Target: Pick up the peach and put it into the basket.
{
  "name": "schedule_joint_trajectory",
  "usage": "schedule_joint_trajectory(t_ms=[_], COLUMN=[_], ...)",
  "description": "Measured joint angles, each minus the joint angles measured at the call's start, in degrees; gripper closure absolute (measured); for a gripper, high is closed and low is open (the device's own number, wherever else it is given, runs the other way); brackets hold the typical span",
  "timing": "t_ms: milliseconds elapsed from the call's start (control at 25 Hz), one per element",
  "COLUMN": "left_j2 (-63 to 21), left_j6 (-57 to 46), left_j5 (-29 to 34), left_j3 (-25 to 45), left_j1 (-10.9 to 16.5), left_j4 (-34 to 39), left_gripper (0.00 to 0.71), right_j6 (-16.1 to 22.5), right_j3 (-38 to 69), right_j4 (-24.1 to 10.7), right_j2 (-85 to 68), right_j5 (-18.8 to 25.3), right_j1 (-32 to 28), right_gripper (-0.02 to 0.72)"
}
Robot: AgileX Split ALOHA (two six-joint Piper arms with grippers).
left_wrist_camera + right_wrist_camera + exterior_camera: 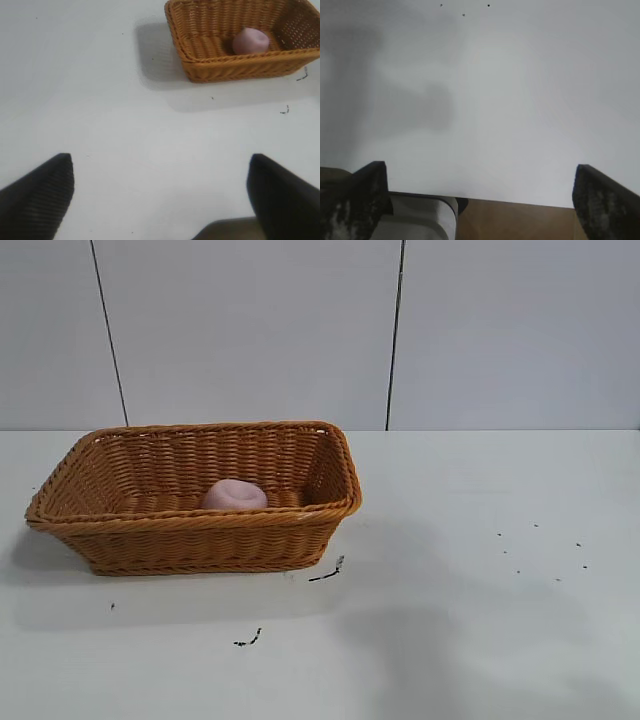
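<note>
The pale pink peach (pixel 234 496) lies inside the orange-brown wicker basket (pixel 190 530) on the left half of the white table. In the left wrist view the peach (pixel 250 41) rests in the basket (pixel 220 67), far from my left gripper (pixel 161 175), which is open with nothing between its dark fingers. My right gripper (pixel 480 185) is open too, with only bare table between its fingers, near the table's edge. Neither arm shows in the exterior view.
Small black marks (pixel 328 573) lie on the table just in front of the basket, and tiny specks (pixel 540 550) dot the right side. A grey panelled wall stands behind. Brown floor (pixel 520 222) shows past the table edge.
</note>
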Motion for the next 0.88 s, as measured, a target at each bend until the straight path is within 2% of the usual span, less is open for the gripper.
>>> schedule_joint_trajectory(t_ms=[280, 880], left_j2=[0.0, 0.0], left_j6=[0.0, 0.0], left_j5=[0.0, 0.0], left_j3=[0.0, 0.0], left_j1=[0.0, 0.0], left_j4=[0.0, 0.0], left_gripper=[0.018, 0.018], right_j6=[-0.1, -0.1], right_j3=[1.9, 1.9], right_j4=[-0.1, -0.2], right_j2=[-15.2, -15.6], right_j5=[0.3, 0.3], right_j1=[0.0, 0.0], right_gripper=[0.014, 0.014])
